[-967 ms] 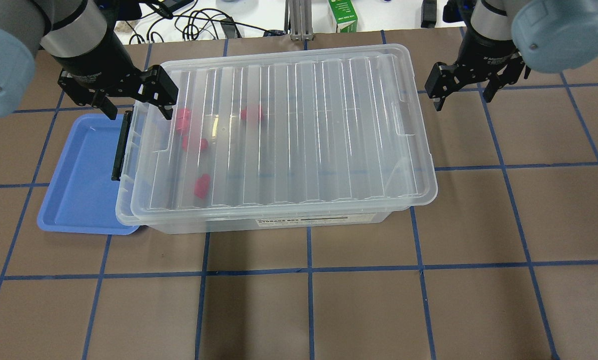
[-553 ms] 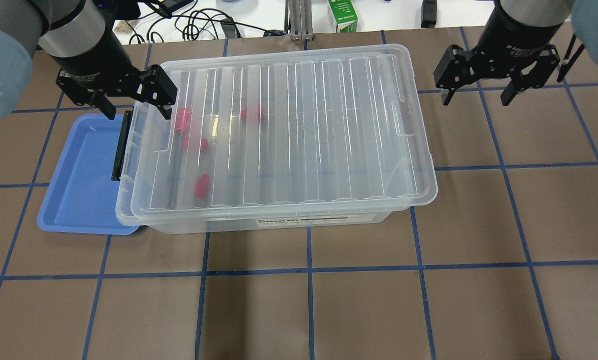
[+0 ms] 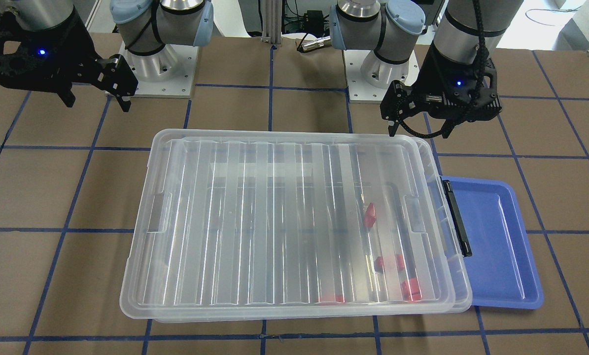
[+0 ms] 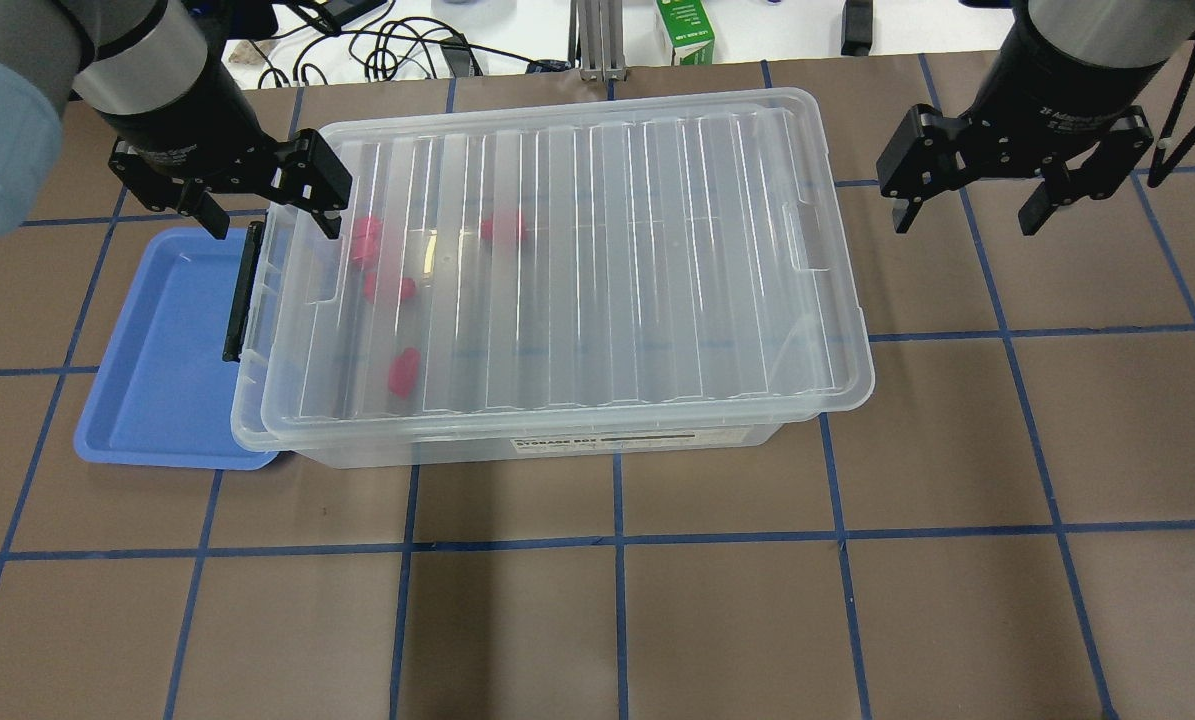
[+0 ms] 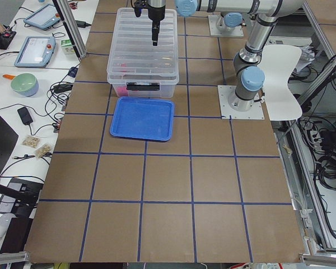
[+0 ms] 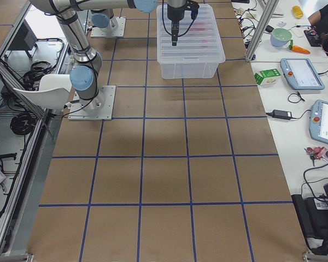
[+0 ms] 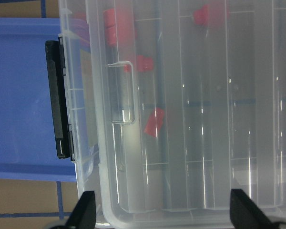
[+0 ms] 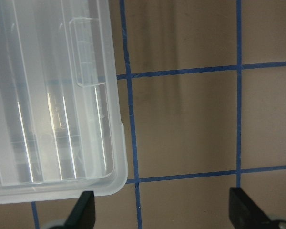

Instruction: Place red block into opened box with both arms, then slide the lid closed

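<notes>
The clear box [image 4: 517, 446] stands mid-table with the ribbed lid [image 4: 597, 260] lying over it, shifted a little right so that the box's left rim with the black bar [image 4: 240, 290] shows. Several red blocks [image 4: 403, 372] lie inside near the left end, blurred through the lid [image 3: 274, 222]; one red block [image 7: 154, 122] sits just past the lid's notch. My left gripper [image 4: 272, 222] hangs open over the box's near left corner, holding nothing. My right gripper [image 4: 965, 222] is open and empty above bare table, apart from the lid's right end [image 8: 100, 157].
A blue tray [image 4: 157, 350] lies against the box's left end, partly under it. A green carton [image 4: 685, 30] and cables sit on the white bench beyond the table's far edge. Both arm bases [image 3: 158, 74] stand behind the box.
The right gripper has swung right, away from the lid's right end, and turned square to the table. The left gripper has barely moved. Box, lid and blocks are unchanged.
</notes>
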Motion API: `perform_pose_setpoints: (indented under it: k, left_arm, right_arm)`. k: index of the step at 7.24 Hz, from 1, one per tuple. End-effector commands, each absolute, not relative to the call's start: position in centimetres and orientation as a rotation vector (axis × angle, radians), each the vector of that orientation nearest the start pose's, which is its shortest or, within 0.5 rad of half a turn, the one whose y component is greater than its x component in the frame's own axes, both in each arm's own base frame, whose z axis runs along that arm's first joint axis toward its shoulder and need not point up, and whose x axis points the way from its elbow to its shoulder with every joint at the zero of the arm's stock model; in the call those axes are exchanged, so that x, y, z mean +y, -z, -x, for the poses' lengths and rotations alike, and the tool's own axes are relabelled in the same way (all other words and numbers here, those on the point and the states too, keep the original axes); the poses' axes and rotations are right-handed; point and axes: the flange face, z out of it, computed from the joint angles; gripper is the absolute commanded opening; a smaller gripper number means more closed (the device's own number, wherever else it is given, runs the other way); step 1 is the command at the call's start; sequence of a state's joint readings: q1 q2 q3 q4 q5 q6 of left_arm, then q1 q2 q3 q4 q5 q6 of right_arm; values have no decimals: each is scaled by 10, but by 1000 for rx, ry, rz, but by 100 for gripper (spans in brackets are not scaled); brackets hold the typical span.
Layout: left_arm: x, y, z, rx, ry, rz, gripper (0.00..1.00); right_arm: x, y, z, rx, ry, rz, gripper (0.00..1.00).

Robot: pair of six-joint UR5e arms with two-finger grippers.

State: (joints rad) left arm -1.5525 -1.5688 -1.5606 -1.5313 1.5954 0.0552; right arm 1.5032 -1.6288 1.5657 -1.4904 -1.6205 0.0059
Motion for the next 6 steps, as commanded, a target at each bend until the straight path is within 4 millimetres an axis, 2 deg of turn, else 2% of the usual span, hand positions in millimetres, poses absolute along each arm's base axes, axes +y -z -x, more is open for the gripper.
perform_pose_setpoints:
  k: [1, 3, 6]
  left_arm:
    - [-496, -495, 122, 3114, 35, -54, 100]
    - [-500, -502, 122, 3113, 56, -52, 100]
    - [-501, -506, 122, 3115, 58, -52, 100]
  right_arm:
    - [-468, -510, -98, 3222, -32, -125, 100]
    - [-464, -512, -112, 3109, -36, -177, 100]
    - [-456, -512, -116, 3128, -36, -161, 100]
